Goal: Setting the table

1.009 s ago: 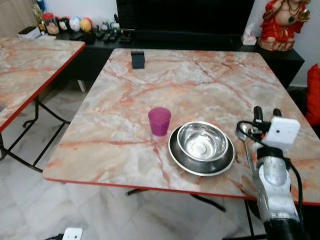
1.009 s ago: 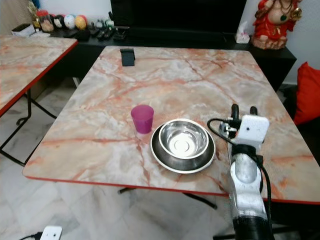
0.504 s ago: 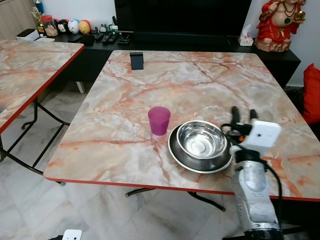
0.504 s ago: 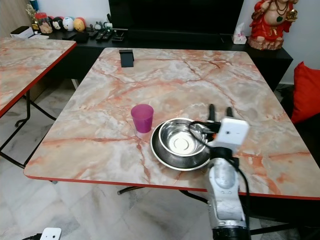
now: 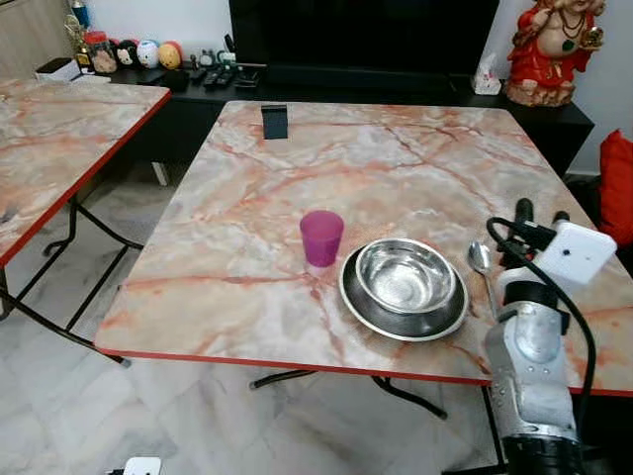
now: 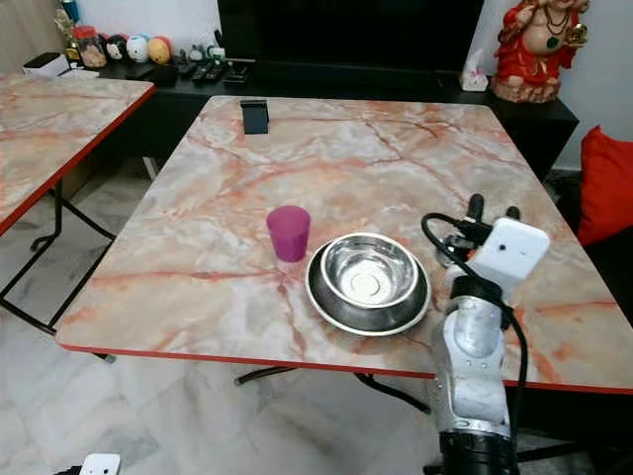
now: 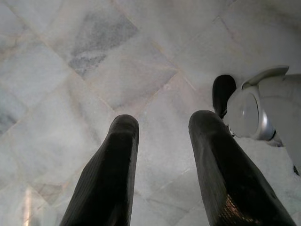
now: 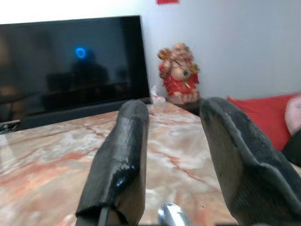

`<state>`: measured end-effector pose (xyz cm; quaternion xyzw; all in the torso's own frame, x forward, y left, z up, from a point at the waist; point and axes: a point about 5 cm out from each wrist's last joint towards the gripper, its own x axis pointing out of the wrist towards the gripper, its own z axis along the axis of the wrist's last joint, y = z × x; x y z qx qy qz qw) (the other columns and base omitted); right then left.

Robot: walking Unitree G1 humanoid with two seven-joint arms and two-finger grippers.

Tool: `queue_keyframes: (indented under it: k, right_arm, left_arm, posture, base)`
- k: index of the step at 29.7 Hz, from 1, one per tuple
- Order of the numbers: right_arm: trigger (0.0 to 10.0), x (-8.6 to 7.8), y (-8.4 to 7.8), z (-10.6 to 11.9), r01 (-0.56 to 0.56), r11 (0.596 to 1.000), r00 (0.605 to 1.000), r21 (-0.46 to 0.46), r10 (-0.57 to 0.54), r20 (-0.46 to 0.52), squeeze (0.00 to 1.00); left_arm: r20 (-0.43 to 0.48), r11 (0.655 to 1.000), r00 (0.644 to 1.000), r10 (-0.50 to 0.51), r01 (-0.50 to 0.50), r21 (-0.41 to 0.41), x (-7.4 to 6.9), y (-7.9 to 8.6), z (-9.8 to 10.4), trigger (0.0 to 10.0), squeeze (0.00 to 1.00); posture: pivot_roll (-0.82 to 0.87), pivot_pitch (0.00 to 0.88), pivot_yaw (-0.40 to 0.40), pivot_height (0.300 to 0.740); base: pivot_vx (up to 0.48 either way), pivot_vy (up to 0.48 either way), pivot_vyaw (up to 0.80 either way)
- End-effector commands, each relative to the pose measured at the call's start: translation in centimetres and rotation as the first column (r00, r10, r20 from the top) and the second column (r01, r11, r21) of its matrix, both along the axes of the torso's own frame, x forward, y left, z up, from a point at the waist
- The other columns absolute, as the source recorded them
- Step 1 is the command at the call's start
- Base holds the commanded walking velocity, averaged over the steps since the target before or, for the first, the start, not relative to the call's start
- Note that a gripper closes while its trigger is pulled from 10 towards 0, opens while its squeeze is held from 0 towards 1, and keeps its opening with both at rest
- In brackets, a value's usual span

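A steel bowl (image 5: 406, 275) sits in a steel plate (image 5: 368, 309) on the marble table (image 5: 336, 168), near its front edge. A purple cup (image 5: 321, 237) stands just left of the plate. A metal spoon (image 5: 481, 260) lies right of the plate, its bowl end also seen as spoon (image 8: 172, 215). My right gripper (image 5: 538, 211) is raised over the table's right side beside the spoon, open with nothing between its fingers (image 8: 127, 155). My left gripper (image 7: 162, 136) hangs open above the floor.
A black phone stand (image 5: 275, 121) stands at the table's far left. A second marble table (image 5: 59, 129) is at the left. Behind are a dark TV console (image 5: 376, 79), a red statue (image 5: 550, 49) and a red cushion (image 5: 619, 183). White tiled floor (image 5: 198, 426) lies below.
My right arm has swung from in front of the plate back to the right, which uncovers the spoon. The camera has shifted slightly.
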<state>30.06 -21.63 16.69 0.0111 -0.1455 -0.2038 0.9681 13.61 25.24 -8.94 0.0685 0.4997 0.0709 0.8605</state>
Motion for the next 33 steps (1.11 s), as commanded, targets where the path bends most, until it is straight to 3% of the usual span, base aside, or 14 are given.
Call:
queue_keyframes:
  k: [1,9,20,33]
  right_arm:
    - [10.0,0.3,0.3,0.5,-0.027,0.999,1.000,-0.046,0.027,-0.006,0.00]
    - [10.0,-0.4,-0.1,0.5,-0.015,0.998,1.000,-0.057,0.015,0.007,0.00]
    - [10.0,-0.9,0.9,0.2,-0.073,0.993,0.997,-0.091,0.074,0.006,0.00]
    - [10.0,-0.2,1.6,0.9,-0.111,0.986,0.994,-0.126,0.113,0.009,0.00]
  left_arm:
    - [-0.011,1.000,1.000,0.001,-0.001,0.004,-0.6,0.3,-0.1,10.0,0.00]
    - [-0.014,1.000,1.000,0.000,0.000,0.005,-0.8,0.3,-0.2,10.0,0.00]
    - [-0.025,1.000,0.999,-0.028,0.028,0.010,-1.0,0.3,-0.2,10.0,0.00]
    - [-0.017,1.000,1.000,-0.020,0.020,0.010,-0.7,0.3,-0.1,10.0,0.00]
  posture:
    - [0.01,0.000,-0.012,0.711]
    - [0.00,0.000,-0.011,0.711]
    - [0.00,0.000,-0.005,0.711]
    - [0.00,0.000,-0.011,0.711]
  base:
    - [0.000,0.364,0.00]
    - [0.000,0.316,0.00]
    - [0.000,0.321,0.00]
    - [0.000,0.319,0.00]
